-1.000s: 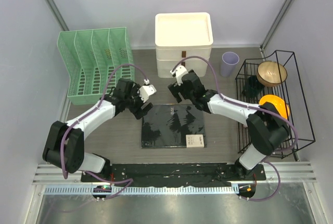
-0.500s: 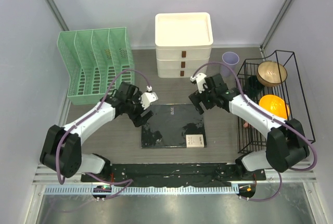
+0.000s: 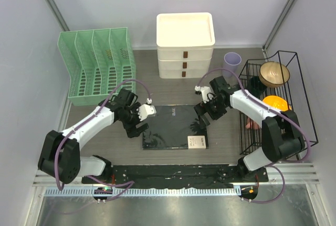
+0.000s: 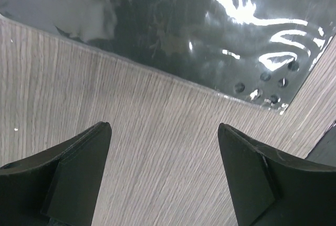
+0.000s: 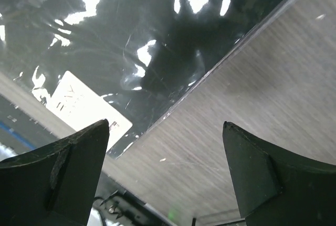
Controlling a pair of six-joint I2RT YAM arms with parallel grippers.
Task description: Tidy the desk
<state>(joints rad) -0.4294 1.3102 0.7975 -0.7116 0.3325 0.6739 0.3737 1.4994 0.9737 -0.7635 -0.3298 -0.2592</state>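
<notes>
The desk (image 3: 223, 134) is grey-brown with a fine wood grain. The notebook (image 3: 173, 126) is glossy black with a white label (image 3: 197, 141). Behind the notebook the drawers (image 3: 185, 53) are cream. Left of it the file rack (image 3: 97, 68) is mint green. Right of it the cup (image 3: 232, 64) is lilac and the wire rack (image 3: 244, 126) black.

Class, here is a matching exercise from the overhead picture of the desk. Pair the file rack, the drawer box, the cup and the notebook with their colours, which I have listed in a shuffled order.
Things:
1. file rack
2. drawer box
3. cup
4. notebook

Colours:
A. black
B. pale purple
C. green
D. white

Right pairs: 1-C, 2-D, 3-B, 4-A.
</notes>
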